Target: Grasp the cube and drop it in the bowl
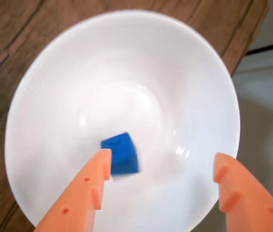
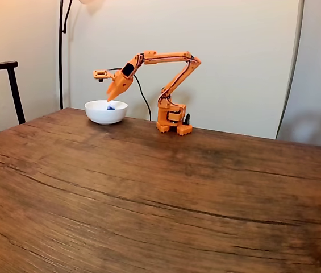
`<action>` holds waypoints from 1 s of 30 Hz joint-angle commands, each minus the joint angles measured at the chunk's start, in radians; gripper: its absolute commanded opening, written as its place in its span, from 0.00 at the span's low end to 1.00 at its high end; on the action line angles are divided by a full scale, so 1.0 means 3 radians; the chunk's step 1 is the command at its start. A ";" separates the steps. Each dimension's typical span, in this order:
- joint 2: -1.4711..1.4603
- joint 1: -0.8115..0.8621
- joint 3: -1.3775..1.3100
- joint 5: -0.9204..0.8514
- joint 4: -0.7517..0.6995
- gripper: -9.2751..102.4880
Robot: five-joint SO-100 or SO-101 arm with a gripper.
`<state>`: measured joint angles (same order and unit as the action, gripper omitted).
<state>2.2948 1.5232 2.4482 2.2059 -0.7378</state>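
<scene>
In the wrist view the orange hand [image 1: 163, 162] is spread wide over the white bowl [image 1: 54, 87] — its two fingers stand well apart, one at lower left, one at lower right, with nothing held between them. The blue cube [image 1: 122, 152] sits inside the bowl, just beside the tip of the left-hand finger [image 1: 90, 186] as that view shows it; its outline is slightly blurred, so whether it rests on the bowl's floor or is in the air cannot be told. The bowl stands near a corner of the wooden worktop [image 1: 10, 29].

In the fixed view the orange arm [image 2: 166, 57] reaches out from its base [image 2: 171, 119] at the far edge of the worktop [image 2: 149, 187], its hand [image 2: 112, 98] pointing down just above the bowl [image 2: 104, 114] — a speck of blue [image 2: 111, 107] shows at the rim. A dark chair [image 2: 1, 85] stands at far left.
</scene>
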 commanded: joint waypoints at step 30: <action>0.0941 -0.2337 -0.1391 -0.0358 -0.2240 0.35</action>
<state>2.5035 0.8728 2.0080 2.1246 -1.3990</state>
